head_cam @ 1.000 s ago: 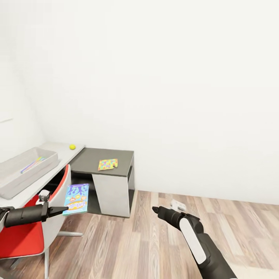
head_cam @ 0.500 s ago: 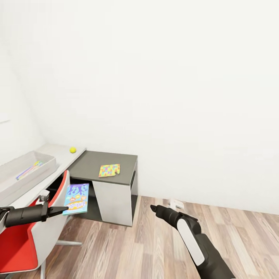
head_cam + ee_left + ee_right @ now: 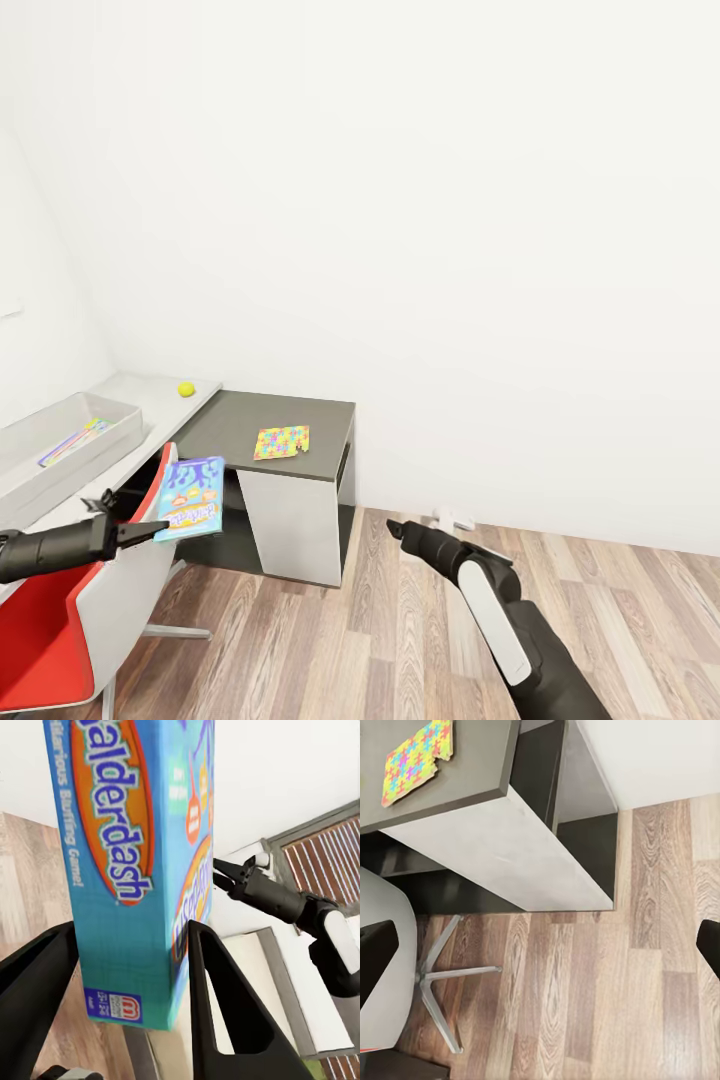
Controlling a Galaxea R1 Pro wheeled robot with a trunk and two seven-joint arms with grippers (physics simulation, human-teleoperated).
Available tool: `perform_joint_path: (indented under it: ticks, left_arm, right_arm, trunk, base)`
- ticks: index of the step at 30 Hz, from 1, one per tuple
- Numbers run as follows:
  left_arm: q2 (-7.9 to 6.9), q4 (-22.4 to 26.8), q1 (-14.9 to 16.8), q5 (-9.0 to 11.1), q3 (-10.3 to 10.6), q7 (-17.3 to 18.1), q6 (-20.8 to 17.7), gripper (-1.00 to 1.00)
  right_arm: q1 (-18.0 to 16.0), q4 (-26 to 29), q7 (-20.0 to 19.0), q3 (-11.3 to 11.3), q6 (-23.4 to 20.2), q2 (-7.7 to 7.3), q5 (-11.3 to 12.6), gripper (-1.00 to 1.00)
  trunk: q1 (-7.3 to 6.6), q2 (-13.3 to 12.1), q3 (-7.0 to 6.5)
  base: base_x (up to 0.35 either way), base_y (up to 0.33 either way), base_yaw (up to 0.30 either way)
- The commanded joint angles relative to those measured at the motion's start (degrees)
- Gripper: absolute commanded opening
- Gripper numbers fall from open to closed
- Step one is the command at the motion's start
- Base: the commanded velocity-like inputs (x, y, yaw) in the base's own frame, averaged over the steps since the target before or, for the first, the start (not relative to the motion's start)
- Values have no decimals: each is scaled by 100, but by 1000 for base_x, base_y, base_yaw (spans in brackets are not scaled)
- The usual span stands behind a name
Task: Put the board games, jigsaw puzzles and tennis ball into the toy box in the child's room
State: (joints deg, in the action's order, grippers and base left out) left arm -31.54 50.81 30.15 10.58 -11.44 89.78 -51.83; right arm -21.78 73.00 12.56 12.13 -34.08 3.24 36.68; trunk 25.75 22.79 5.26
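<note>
Left gripper (image 3: 150, 527) clamped on blue game box (image 3: 190, 498); right gripper (image 3: 392, 525) spread, empty; advisable: level over tray (image 3: 60, 420) before release.

Blue board game (image 3: 190, 497), lettered "Balderdash": clamped at lower edge between fingers of left gripper (image 3: 150, 527), held in air above red chair, tilted.
Jigsaw puzzle (image 3: 281, 441): flat on dark grey desk section, multicoloured.
Second puzzle (image 3: 72, 441): lying inside toy box (image 3: 40, 462).
Tennis ball (image 3: 186, 389): on white table top (image 3: 150, 392), beyond toy box, apart from it.
</note>
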Motion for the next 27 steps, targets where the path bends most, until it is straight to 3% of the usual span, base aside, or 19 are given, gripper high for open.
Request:
perform_joint_path:
  ticks: [1, 5, 7, 10, 14, 17, 20, 24, 27]
  left_arm:
    - [-8, 94, 0, 6, -81, 22, -39, -100]
    - [-18, 761, -10, 76, -275, 22, -193, -100]
    - [-47, 1180, 13, 127, -524, 22, -495, -100]
    - [-249, 1599, 61, 140, -923, 22, -702, -100]
    - [-621, 1731, 255, 123, -1108, 22, -761, -100]
    - [-846, 1488, 457, 97, -1168, -28, -765, -100]
    - [-977, 1218, 528, 90, -1228, -488, -761, -100]
    - [-1105, 814, 571, 86, -1690, -1512, -753, -100]
    - [-1118, 748, 574, 81, -1896, -1822, -748, -100]
  right_arm:
    - [-1, 39, 52, 5, -15, -14, 65, 100]
    - [6, 200, -165, 5, -44, -63, 113, 100]
    - [7, 244, -301, -6, -57, -72, 107, 100]
    - [7, 263, -386, -34, -82, -96, 124, 100]
    - [21, 279, -561, -20, -84, -109, 127, 100]
    - [40, 312, -712, -6, -68, -111, 113, 100]
    - [50, 327, -763, -9, -47, -112, 102, 100]
    - [63, 530, -779, -5, -34, -101, 90, 100]
    - [69, 670, -775, -6, -50, -91, 77, 100]
  trunk:
    - [4, 13, 13]
    - [4, 13, 13]
    - [4, 13, 13]
    - [4, 13, 13]
    - [4, 13, 13]
    - [4, 13, 13]
    - [4, 13, 13]
    - [4, 13, 17]
    - [4, 13, 22]
  base:
    - [0, 0, 0]
    - [0, 0, 0]
    - [0, 0, 0]
    - [0, 0, 0]
    - [0, 0, 0]
    - [0, 0, 0]
    - [0, 0, 0]
    - [0, 0, 94]
    - [0, 0, 219]
